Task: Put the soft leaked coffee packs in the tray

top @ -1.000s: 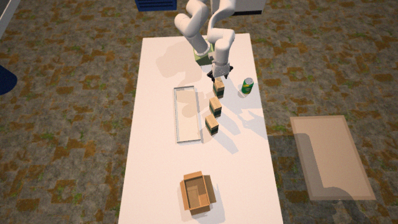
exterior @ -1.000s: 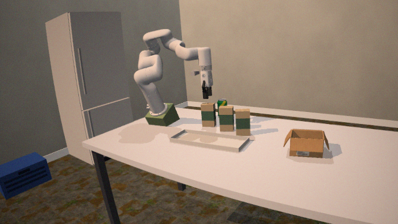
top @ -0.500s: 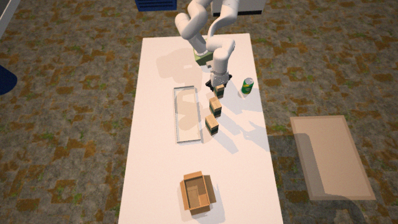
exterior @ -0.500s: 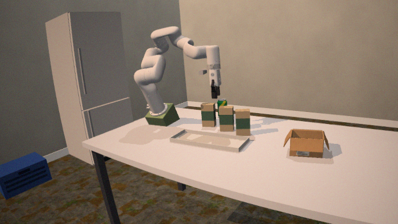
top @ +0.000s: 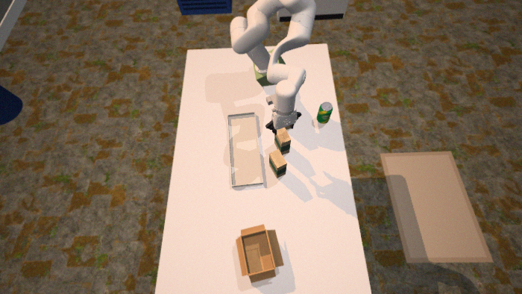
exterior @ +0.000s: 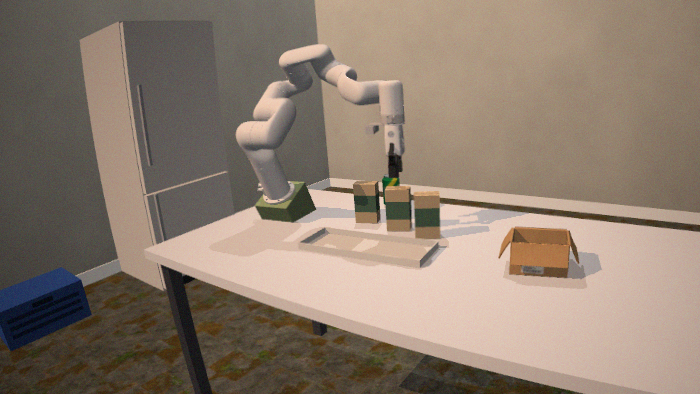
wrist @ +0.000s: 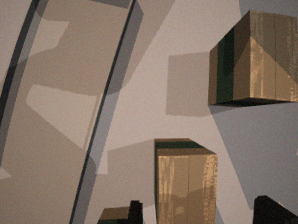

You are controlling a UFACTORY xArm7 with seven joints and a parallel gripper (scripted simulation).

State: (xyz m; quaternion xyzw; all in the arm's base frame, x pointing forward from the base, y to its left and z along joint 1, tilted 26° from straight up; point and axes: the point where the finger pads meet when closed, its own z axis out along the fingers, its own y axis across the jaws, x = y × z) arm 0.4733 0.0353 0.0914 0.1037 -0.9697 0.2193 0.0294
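Observation:
Three brown coffee packs with green bands stand in a row to the right of the shallow grey tray (top: 246, 149), which holds nothing. In the side view they are the near-base pack (exterior: 366, 201), the middle pack (exterior: 398, 207) and the far pack (exterior: 427, 214). My gripper (exterior: 394, 169) is open and empty, hovering above the middle pack. From overhead the gripper (top: 282, 127) hides the near-base pack; the middle pack (top: 282, 139) and far pack (top: 277, 163) show. In the wrist view the middle pack (wrist: 186, 192) lies below, between my spread fingers. The far pack (wrist: 256, 59) and the tray (wrist: 67, 110) also show.
A green can (top: 324, 112) stands right of the packs, behind them in the side view (exterior: 390, 181). An open cardboard box (top: 258, 253) sits near the table's front end. The arm's green base (top: 265, 76) is at the back.

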